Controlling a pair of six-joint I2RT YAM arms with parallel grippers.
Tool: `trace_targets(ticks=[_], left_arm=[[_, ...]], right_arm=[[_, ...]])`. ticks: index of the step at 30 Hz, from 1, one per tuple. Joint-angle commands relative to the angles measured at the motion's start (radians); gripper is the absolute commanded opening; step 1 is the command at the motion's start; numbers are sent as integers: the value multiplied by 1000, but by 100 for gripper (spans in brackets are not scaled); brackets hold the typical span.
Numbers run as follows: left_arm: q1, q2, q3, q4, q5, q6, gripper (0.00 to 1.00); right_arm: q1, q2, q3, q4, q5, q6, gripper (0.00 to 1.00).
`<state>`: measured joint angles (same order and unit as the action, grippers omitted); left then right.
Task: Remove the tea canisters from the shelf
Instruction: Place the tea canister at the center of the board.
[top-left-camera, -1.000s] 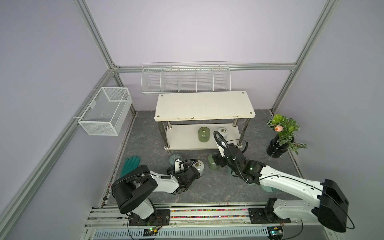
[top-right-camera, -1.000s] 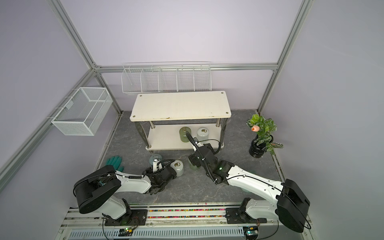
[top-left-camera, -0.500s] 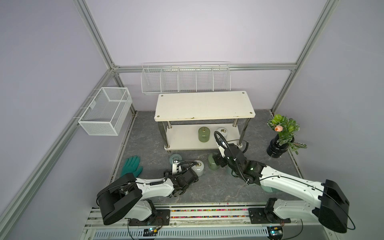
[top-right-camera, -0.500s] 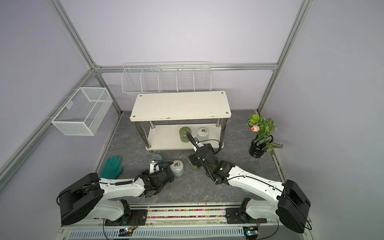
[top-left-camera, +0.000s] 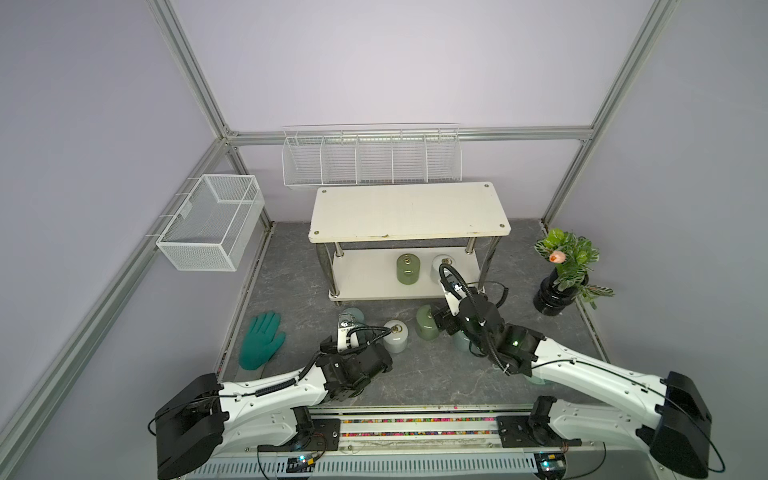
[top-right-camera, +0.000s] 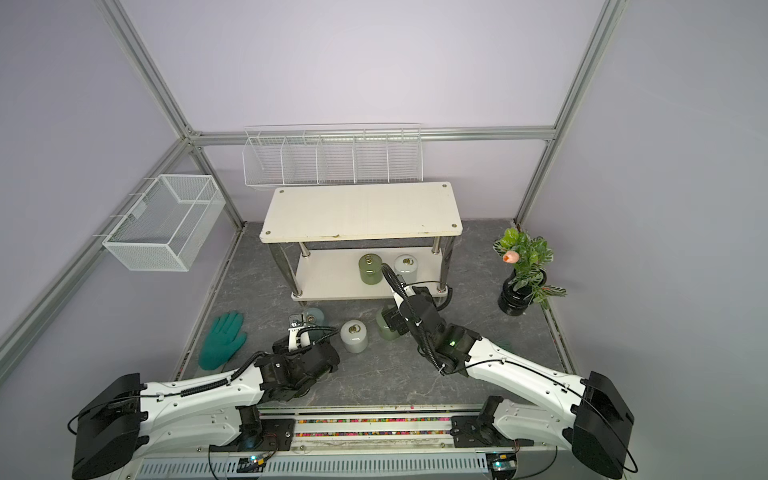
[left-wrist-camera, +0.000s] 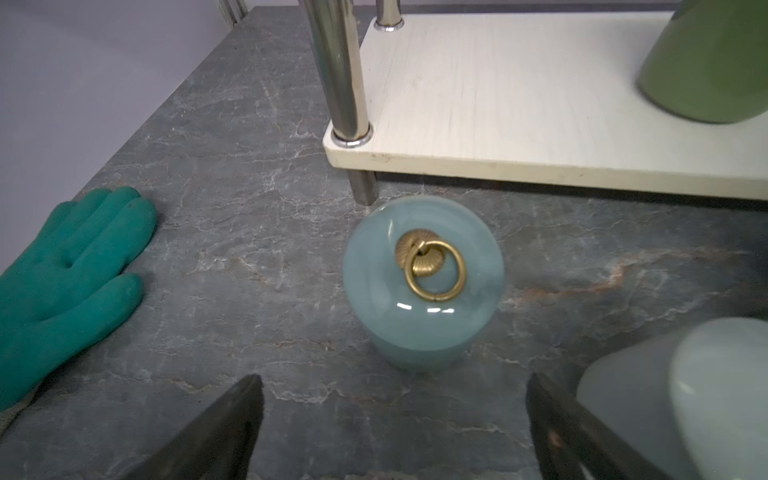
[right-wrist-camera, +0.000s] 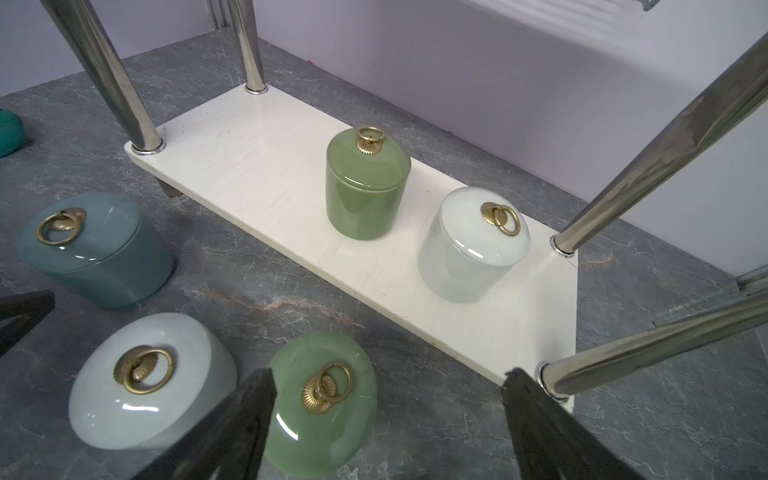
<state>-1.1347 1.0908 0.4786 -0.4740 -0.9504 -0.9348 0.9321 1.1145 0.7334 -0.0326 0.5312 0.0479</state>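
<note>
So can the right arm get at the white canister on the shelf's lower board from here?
Probably yes. The right gripper is open and empty, facing the white canister across the lower board. The chrome post beside it and the top board overhead leave little room, so enter low.

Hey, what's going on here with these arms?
Tea canisters are being cleared off the shelf. A pale blue canister, white canister and green canister stand on the tabletop; another green jar and white jar sit on the lower board. The left gripper and right gripper hover near the tabletop ones, jaws open, holding nothing.
</note>
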Motion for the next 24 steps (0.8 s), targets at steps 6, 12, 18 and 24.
trace_targets(ticks=[6,12,18,24], left_arm=[[-16,-25,60,-14,-83,49,100],[-17,-42,64,47,-89,121,100],[-17,-81,53,143,-62,248,100],[-17,-85,9,362,1,439,100]], right_arm=[[7,-74,-31,-24,38,-12,89],[7,-83,-26,-39,46,-16,89],[7,-88,-37,-35,53,-15,89],[7,-91,-43,-23,55,-15,89]])
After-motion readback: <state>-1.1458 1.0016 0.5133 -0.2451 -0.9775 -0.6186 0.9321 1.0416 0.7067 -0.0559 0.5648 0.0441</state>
